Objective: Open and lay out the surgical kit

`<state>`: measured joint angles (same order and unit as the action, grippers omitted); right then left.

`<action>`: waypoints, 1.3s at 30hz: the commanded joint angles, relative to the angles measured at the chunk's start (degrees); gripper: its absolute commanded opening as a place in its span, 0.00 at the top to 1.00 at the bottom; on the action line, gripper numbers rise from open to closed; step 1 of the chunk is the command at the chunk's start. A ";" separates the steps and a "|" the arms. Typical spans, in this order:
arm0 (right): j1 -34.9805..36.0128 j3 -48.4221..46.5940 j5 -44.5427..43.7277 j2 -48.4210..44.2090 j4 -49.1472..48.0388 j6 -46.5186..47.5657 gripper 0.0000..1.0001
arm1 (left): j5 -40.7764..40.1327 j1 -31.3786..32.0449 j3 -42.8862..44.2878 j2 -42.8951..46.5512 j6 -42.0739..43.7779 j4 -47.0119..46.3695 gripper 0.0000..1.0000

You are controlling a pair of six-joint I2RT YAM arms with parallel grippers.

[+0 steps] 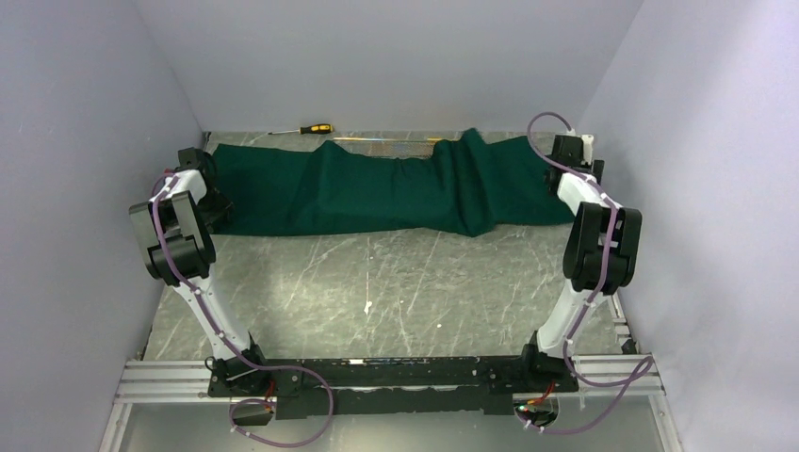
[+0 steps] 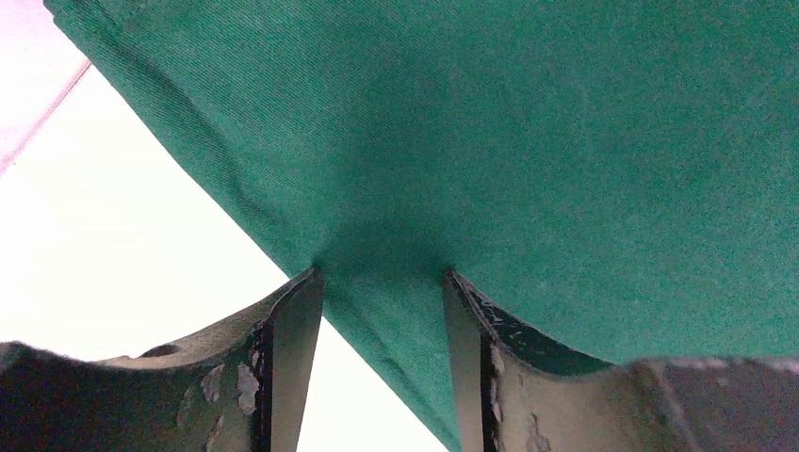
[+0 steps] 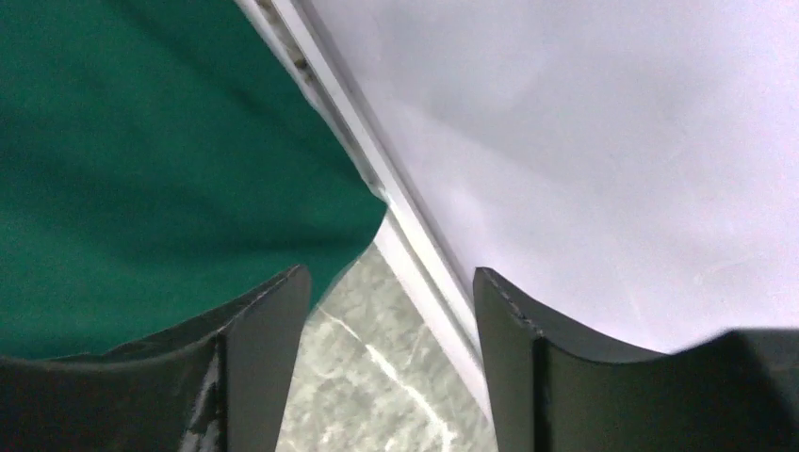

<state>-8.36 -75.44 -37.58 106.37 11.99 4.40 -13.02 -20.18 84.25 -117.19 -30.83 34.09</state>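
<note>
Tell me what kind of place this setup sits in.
Probably a robotics lab test cell: plain walls box in a stone-patterned table, robot arms are bolted to an aluminium rail, and a screwdriver lies behind the green cloth.

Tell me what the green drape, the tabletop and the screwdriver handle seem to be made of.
Green drape: woven cloth, matte; the left wrist view shows a fine weave, and it lies in soft folds.
Tabletop: grey with pale veins; marble or a printed laminate, cannot tell which.
Screwdriver handle: yellow and black, probably plastic; too small to be sure.
</note>
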 commanded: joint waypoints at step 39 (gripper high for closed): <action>2.74 -20.56 -1.28 19.96 37.34 -25.23 0.45 | 0.51 -0.50 -0.25 -4.10 1.34 0.40 0.43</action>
<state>-5.08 -91.64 -28.01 122.65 40.97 -17.63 -11.88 -20.45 85.10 -117.89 -29.19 34.09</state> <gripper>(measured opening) 0.557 0.568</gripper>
